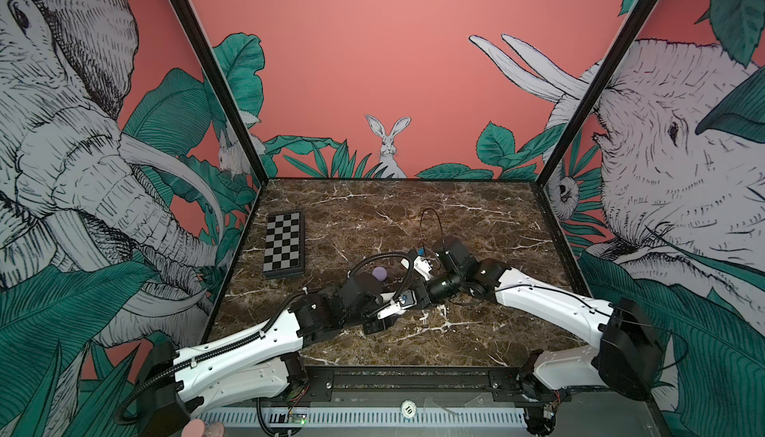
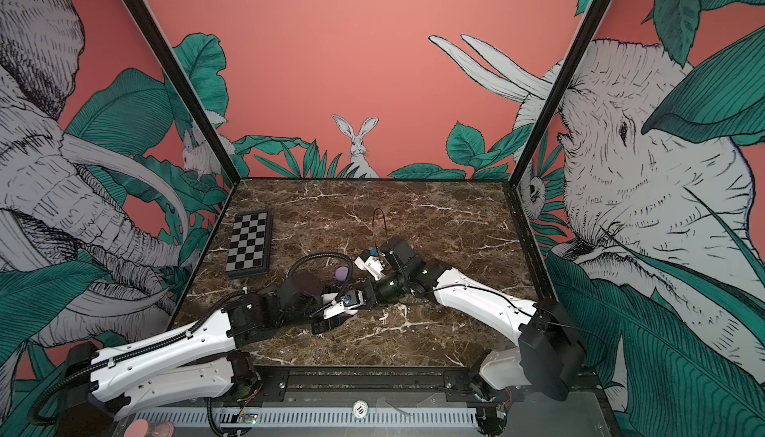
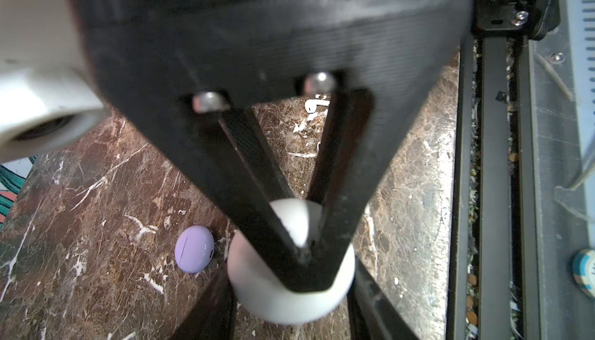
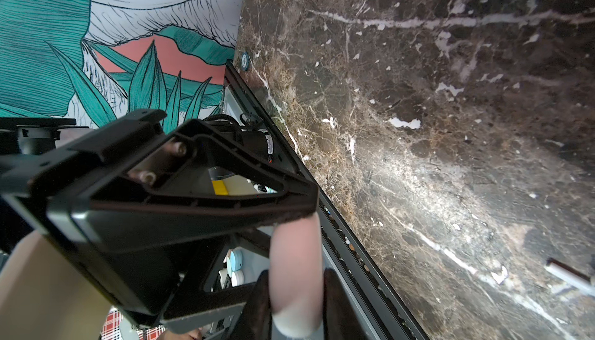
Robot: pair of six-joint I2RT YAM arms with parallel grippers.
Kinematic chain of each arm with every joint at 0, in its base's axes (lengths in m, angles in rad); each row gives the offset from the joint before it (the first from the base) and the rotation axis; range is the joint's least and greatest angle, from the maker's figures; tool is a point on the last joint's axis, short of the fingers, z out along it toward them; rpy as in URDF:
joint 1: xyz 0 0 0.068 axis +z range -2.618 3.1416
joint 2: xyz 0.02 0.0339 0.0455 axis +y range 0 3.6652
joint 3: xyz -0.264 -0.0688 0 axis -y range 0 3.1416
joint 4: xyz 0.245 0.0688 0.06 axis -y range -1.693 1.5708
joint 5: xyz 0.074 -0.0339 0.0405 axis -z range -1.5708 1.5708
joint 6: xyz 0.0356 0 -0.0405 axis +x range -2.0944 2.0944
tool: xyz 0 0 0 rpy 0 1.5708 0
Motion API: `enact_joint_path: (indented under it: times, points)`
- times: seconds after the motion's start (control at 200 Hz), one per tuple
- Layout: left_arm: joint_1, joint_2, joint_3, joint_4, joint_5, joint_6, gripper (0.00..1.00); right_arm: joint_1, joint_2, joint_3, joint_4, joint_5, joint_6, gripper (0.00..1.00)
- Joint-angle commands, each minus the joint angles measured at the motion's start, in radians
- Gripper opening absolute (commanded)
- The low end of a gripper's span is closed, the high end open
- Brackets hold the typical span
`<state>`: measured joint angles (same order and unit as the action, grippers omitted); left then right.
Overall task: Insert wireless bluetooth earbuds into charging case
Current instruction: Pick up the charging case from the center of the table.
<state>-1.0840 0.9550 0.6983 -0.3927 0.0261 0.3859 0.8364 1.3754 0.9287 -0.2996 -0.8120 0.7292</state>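
**Worktop.** Both arms reach in from the near edge and meet over the middle of the marble worktop (image 1: 476,228). A folded chessboard (image 1: 284,244) lies at the far left, well apart from the arms.

**Left gripper.** The left gripper (image 3: 306,254) pinches the white case (image 3: 289,303). Its two fingers (image 3: 257,174) hold the round body by opposite edges. In the right wrist view the case is edge-on, between the right gripper's two dark fingers, one on each flat face. The case is held well above the worktop. It does not touch the surface.

**Right gripper.** The right gripper (image 4: 280,258) faces the left one. Its fingers stand partly apart. They lie one along each flat face of the white case. Whether this gripper has a hold on the case cannot be determined.

**Earbud.** One white earbud (image 3: 314,105) lies on the worktop. It shows through the opening in one of the right gripper's fingers and is apart from both cases.

**Lilac case.** The lilac case (image 1: 380,273) is shut, with its seam visible. It rests on the worktop just beside the white case. In both top views it lies just behind the left wrist.

**Visibility.** In both top views the white case is hidden by the arms.
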Motion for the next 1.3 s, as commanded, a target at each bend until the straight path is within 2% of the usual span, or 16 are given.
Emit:
enact_joint_path:
  times: [0.0, 0.395, 0.44, 0.565, 0.635, 0.725, 0.885, 0.975, 1.01, 1.09, 1.115, 1.15, 1.295]
  points:
    - [-0.005, -0.004, -0.004, 0.017, 0.006, 0.016, 0.0, 0.018, 0.009, 0.01, 0.061, -0.044, 0.013, 0.22]
    - [-0.005, 0.003, 0.01, 0.029, -0.019, 0.004, 0.01, 0.03, 0.006, 0.0, 0.081, -0.044, 0.018, 0.34]
    - [-0.005, 0.003, 0.012, 0.03, -0.02, 0.002, 0.01, 0.031, 0.008, 0.001, 0.083, -0.046, 0.022, 0.33]
    - [-0.004, 0.004, 0.018, 0.025, -0.021, 0.005, 0.04, 0.033, -0.002, 0.002, 0.08, -0.042, 0.016, 0.23]
    - [-0.005, 0.001, 0.02, 0.025, -0.027, 0.004, 0.06, 0.035, 0.0, 0.003, 0.081, -0.045, 0.016, 0.23]
    - [-0.005, -0.005, 0.021, 0.032, -0.031, 0.004, 0.14, 0.035, 0.008, 0.004, 0.083, -0.05, 0.019, 0.22]
    - [-0.005, -0.002, 0.026, 0.032, -0.031, -0.007, 0.36, 0.038, 0.007, 0.004, 0.094, -0.051, 0.026, 0.1]
    - [-0.006, 0.0, 0.028, 0.034, -0.026, -0.01, 0.41, 0.037, 0.004, 0.005, 0.101, -0.05, 0.033, 0.06]
    - [-0.004, 0.002, 0.03, 0.037, -0.029, -0.016, 0.55, 0.038, 0.004, 0.008, 0.097, -0.049, 0.032, 0.04]
    - [-0.005, -0.002, 0.039, 0.04, -0.026, -0.025, 0.61, 0.038, -0.004, 0.015, 0.081, -0.033, 0.022, 0.03]
    - [-0.005, -0.006, 0.043, 0.04, -0.026, -0.031, 0.75, 0.038, -0.005, 0.015, 0.077, -0.032, 0.02, 0.03]
    - [-0.006, -0.016, 0.048, 0.045, -0.028, -0.042, 0.83, 0.038, -0.007, 0.018, 0.074, -0.031, 0.017, 0.03]
    - [-0.007, -0.079, 0.078, 0.027, -0.008, -0.076, 0.9, 0.036, -0.023, 0.05, 0.001, -0.016, -0.036, 0.02]
